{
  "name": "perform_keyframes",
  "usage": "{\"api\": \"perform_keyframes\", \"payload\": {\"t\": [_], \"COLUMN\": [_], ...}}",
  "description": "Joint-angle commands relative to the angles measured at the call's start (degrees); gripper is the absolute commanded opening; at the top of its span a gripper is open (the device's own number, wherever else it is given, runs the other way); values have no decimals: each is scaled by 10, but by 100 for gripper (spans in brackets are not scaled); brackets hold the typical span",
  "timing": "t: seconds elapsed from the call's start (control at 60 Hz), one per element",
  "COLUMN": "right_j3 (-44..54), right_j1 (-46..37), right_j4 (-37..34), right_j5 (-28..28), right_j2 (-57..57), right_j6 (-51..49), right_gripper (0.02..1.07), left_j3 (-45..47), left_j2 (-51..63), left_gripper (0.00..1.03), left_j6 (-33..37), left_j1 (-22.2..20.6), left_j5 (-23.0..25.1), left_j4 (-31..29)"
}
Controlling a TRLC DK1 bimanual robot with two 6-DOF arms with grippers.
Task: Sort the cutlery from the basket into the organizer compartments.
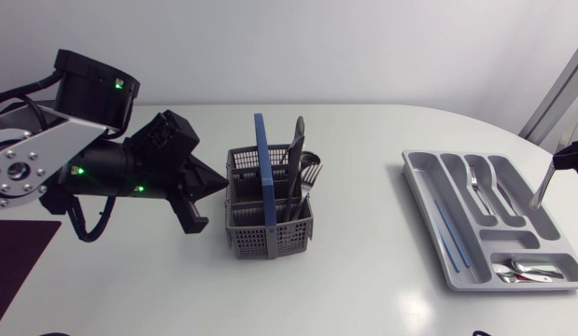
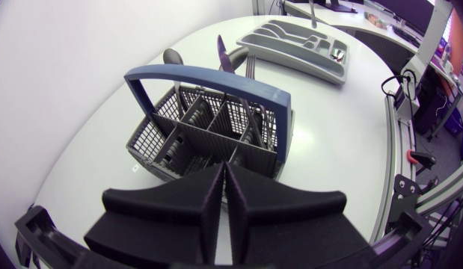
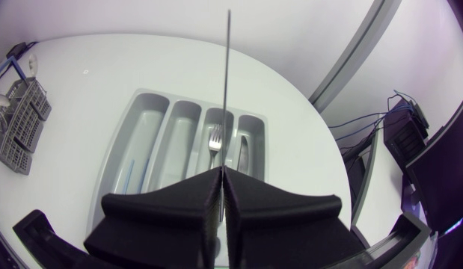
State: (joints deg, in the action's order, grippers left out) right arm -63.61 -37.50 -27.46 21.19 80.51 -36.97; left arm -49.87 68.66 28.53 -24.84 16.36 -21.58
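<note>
The grey cutlery basket [image 1: 268, 224] with a blue handle [image 1: 261, 163] stands mid-table and holds dark and silver pieces [image 1: 303, 163]. My left gripper [image 1: 217, 184] is shut and empty, just left of the basket; in the left wrist view its tips [image 2: 224, 170] sit close before the basket wall [image 2: 152, 146]. My right gripper [image 1: 559, 161] is shut on a slim silver knife [image 1: 542, 187] that hangs above the right side of the grey organizer [image 1: 429, 201]. In the right wrist view the gripper [image 3: 222, 175] holds the knife [image 3: 228, 82] edge-on over the compartment with a fork [image 3: 215, 138].
The organizer holds blue sticks [image 1: 449, 233] in its left slot, a fork in the third slot, a knife in the rightmost slot, and spoons [image 1: 531, 271] in the near cross compartment. A dark mat [image 1: 13, 257] lies at the table's left edge.
</note>
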Motion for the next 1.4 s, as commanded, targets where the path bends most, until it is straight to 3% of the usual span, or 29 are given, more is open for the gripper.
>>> {"api": "perform_keyframes", "payload": {"t": [0.0,0.683,0.983,1.383], "right_j3": [-25,-85,-100,-158], "right_j1": [-11,-26,-8,21], "right_j4": [-5,-9,60,100], "right_j5": [-3,-76,-87,-125], "right_j2": [29,186,257,360], "right_j6": [-20,-25,12,54], "right_gripper": [8,8,8,8], "left_j3": [-14,-15,-16,-19], "left_j2": [11,15,12,11], "left_gripper": [6,6,6,6], "left_j6": [-6,-14,-16,-19], "left_j1": [-6,-18,-21,-28], "left_j5": [-1,-8,-12,-22], "left_j4": [-6,-4,-7,-11]}}
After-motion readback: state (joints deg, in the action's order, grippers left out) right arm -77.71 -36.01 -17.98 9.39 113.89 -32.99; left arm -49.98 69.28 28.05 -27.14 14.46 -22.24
